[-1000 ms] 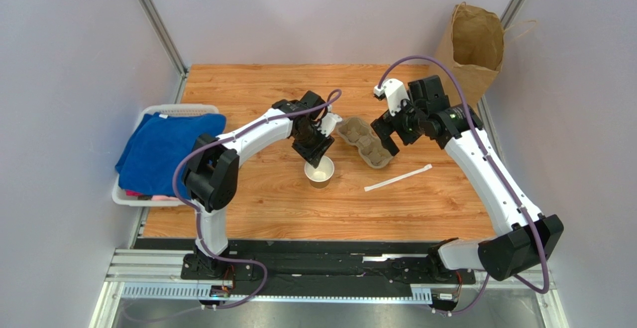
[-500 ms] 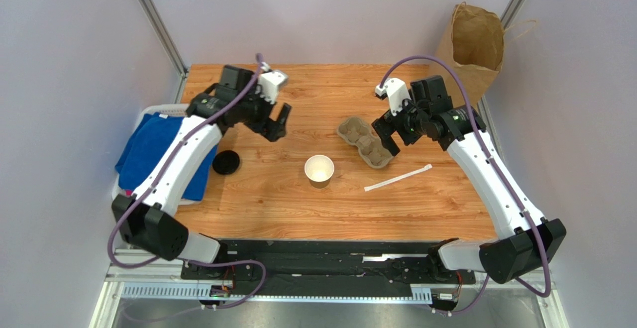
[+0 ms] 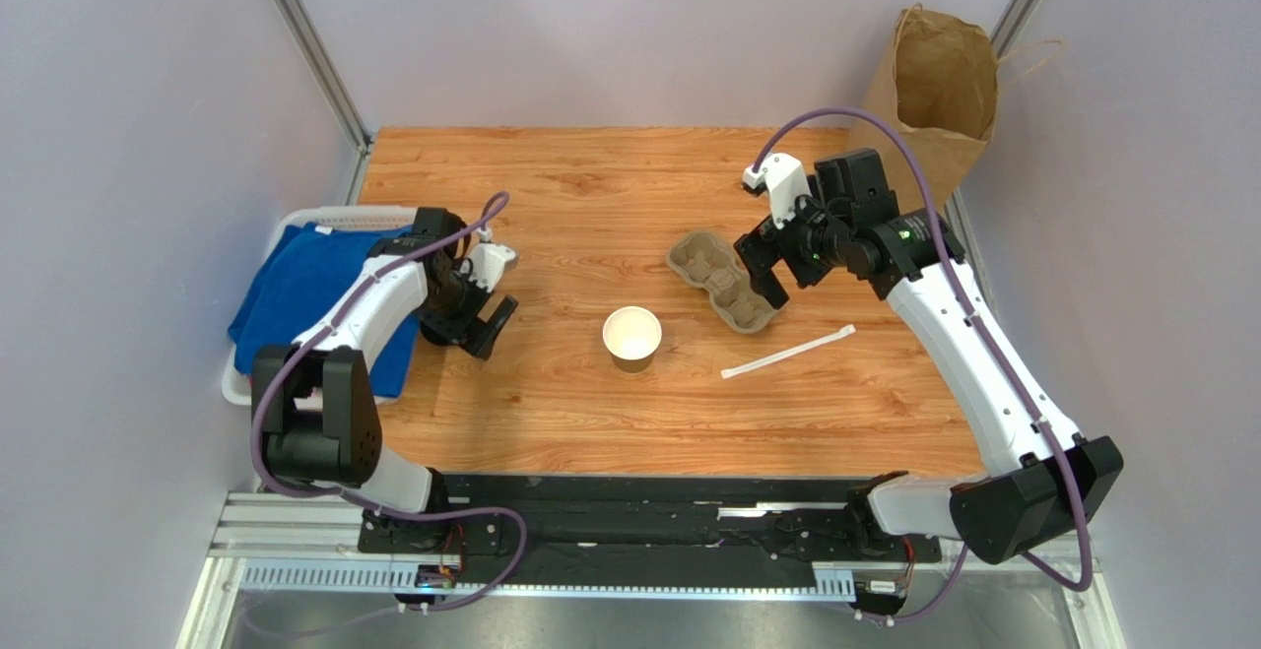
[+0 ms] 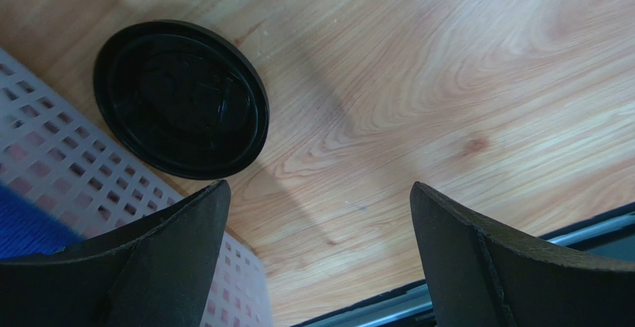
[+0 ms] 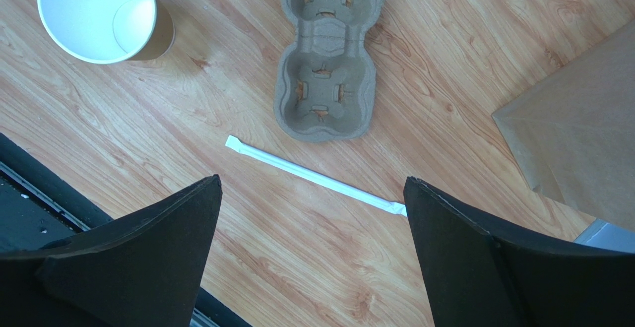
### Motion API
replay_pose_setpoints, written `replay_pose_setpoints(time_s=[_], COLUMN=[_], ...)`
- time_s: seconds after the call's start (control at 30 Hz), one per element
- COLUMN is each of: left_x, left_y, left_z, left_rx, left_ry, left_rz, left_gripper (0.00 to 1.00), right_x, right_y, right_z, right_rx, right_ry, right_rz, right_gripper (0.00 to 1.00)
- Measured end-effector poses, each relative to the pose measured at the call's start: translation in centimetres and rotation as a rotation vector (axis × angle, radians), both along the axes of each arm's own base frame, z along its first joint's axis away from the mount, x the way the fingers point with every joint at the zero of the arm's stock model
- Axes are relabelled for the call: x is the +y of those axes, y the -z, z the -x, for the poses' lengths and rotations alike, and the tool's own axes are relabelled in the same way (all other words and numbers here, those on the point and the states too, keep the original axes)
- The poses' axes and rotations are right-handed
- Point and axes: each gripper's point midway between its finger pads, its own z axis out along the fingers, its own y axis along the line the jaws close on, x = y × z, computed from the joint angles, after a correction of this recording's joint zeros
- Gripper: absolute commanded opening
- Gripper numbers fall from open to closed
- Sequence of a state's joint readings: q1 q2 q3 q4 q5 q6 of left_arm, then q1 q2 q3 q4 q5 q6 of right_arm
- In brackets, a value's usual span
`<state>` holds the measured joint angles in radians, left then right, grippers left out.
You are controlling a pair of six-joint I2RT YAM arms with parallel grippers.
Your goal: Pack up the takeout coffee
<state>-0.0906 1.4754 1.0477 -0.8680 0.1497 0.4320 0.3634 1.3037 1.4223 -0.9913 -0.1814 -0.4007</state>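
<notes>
Black lid (image 4: 181,98), left of the paper cup (image 3: 632,336), now lies below the left claw (image 4: 317,193), swung over from the cup, spread wide, empty; right claw (image 5: 313,185) open too; capping likely next.

Top cam: fixed above and behind my bases, tilted down and forward, far enough back to take in the whole desk (image 3: 592,413). Left wrist cam: low and close at the desk's left edge, looking down past my left claw (image 4: 319,187) at the lid (image 4: 181,98) and basket (image 4: 45,156). Right wrist cam: higher, looking down through my right claw (image 5: 313,182) at the cup (image 5: 104,14), tray (image 5: 326,59), straw (image 5: 298,169) and bag (image 5: 581,141) corner. Top and right wrist share those four. Top and left wrist share the basket.
</notes>
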Motion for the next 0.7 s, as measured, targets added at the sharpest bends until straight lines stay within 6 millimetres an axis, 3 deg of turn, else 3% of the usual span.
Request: replay_pose_setpoints(time_s=[0.17, 0.37, 0.57, 0.6, 0.67, 0.7], left_x=[0.4, 0.7, 1.0, 0.9, 0.7, 0.5], left_y=[2.7, 5.4, 5.8, 5.8, 5.7, 5.5], left_z=[-0.2, -0.9, -2.1, -2.2, -2.3, -2.2], left_rx=[0.022, 0.048, 0.022, 0.017, 0.013, 0.011], left_ry=[0.059, 0.095, 0.125, 0.127, 0.134, 0.139], left_rz=[-0.022, -0.033, -0.052, -0.050, -0.038, -0.029], left_gripper=[0.93, 0.73, 0.31, 0.18, 0.03, 0.02], right_x=[0.0, 0.0, -0.1, -0.1, -0.1, -0.1], right_y=[0.0, 0.1, 0.2, 0.2, 0.2, 0.1], right_z=[0.1, 0.2, 0.3, 0.4, 0.4, 0.4], right_rx=[0.002, 0.009, 0.014, 0.015, 0.016, 0.014], right_ry=[-0.003, -0.003, -0.006, -0.006, -0.008, -0.008], right_rz=[-0.002, 0.001, 0.006, 0.007, 0.009, 0.008], right_gripper=[1.00, 1.00, 1.00, 1.00, 1.00, 1.00])
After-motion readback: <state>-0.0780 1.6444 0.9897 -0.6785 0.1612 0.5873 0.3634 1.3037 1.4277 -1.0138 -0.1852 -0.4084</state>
